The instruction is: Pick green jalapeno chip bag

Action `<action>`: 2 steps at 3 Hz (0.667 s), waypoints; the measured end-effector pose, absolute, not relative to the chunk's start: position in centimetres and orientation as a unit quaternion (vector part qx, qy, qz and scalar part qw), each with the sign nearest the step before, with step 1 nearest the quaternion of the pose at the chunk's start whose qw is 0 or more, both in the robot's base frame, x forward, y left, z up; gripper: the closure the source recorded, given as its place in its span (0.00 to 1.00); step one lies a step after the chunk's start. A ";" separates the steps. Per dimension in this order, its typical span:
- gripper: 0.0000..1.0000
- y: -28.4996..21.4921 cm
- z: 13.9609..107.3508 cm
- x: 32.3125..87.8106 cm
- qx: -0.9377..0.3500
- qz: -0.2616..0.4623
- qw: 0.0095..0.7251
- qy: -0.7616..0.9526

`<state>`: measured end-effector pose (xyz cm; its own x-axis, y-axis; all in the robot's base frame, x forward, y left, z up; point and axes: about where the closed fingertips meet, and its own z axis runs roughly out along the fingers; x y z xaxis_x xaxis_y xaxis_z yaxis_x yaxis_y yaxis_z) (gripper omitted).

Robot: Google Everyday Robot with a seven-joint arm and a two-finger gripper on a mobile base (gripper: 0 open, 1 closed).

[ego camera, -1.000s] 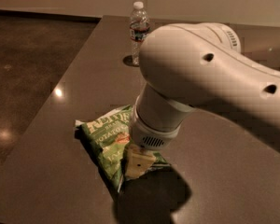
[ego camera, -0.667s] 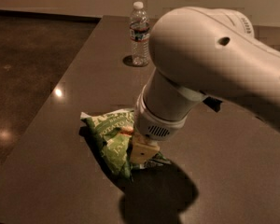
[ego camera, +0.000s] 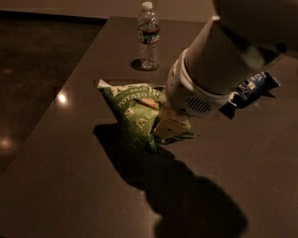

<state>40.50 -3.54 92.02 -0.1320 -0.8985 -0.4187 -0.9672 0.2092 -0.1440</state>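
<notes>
One green jalapeno chip bag [ego camera: 131, 108] sits tilted near the middle of the dark table [ego camera: 79, 192], apparently raised off the surface, with a heavy shadow under it. The gripper [ego camera: 171, 125] is clenched on the bag's right edge. Risk: the hold takes an edge only, so the slick, crinkly film could slide out under the bag's own weight on a quick lift. The low corner looks close to the table, and dragging it could peel the bag free. Bag appearance: bright green, crumpled pillow shape, white lettering, small red emblem, left corner pointing up. The white arm [ego camera: 223, 58] comes in from the upper right. A dark blue chip bag [ego camera: 251, 86] lies behind it, apart. A water bottle [ego camera: 149, 36] stands upright farther back.
</notes>
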 end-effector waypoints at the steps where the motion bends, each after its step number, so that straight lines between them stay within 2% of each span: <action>1: 1.00 -3.7 95.3 40.3 -0.632 0.080 0.236 0.734; 2: 1.00 -3.6 95.8 40.3 -0.634 0.078 0.240 0.731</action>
